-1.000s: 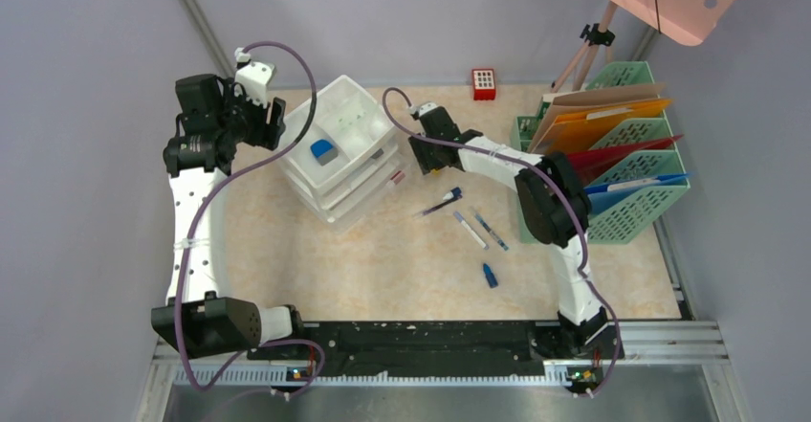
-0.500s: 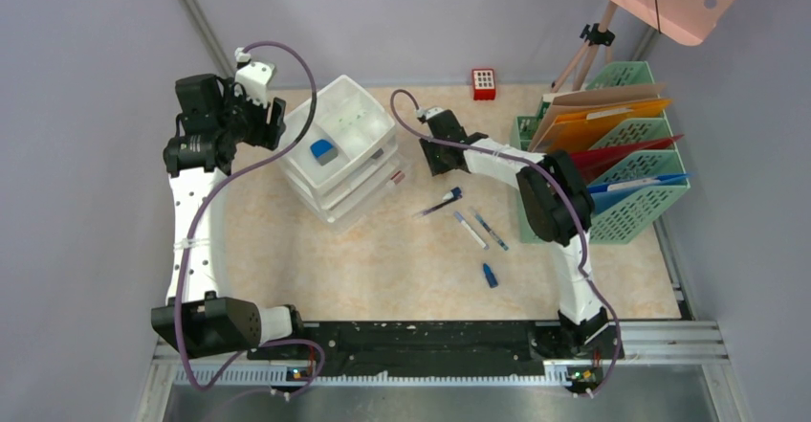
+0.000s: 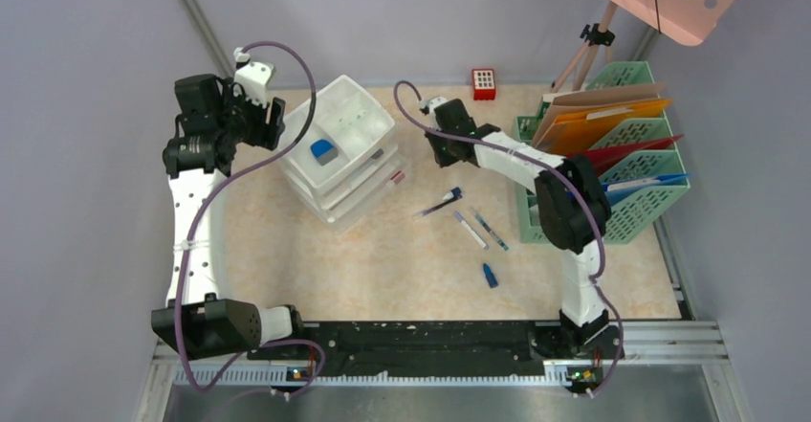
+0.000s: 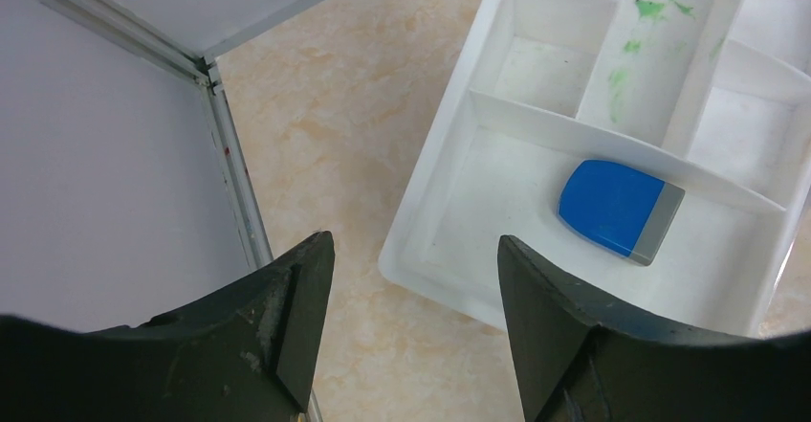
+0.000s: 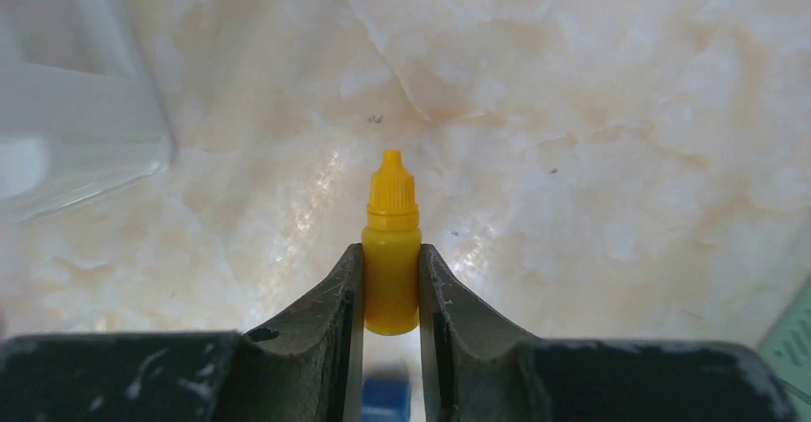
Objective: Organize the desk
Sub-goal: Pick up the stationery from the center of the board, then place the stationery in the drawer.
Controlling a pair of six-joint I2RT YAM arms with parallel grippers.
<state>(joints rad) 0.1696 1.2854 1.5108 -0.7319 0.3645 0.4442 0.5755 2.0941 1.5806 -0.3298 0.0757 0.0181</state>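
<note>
The desk (image 3: 383, 259) is a beige marbled top. My right gripper (image 5: 391, 250) is shut on a small yellow dropper bottle (image 5: 392, 207), its cap pointing away from me, just above the desk (image 5: 593, 106). In the top view the right gripper (image 3: 443, 157) hangs at the back centre, right of the white drawer unit (image 3: 339, 154), and hides the bottle. My left gripper (image 4: 413, 242) stands open with nothing between its fingers, over the desk (image 4: 325, 106) beside the top tray's corner (image 4: 421, 240). In the top view the left gripper (image 3: 273, 121) is left of the unit.
A blue-and-grey eraser (image 4: 620, 209) lies in the top tray. Three pens (image 3: 440, 202) (image 3: 470, 230) (image 3: 490, 229) and a blue cap (image 3: 490, 276) lie mid-desk. A red block (image 3: 484, 83) sits at the back. A green mesh file rack (image 3: 631, 192) holds folders at the right.
My right arm has risen a little and shifted slightly to the right, away from the drawer unit. The left arm has not moved.
</note>
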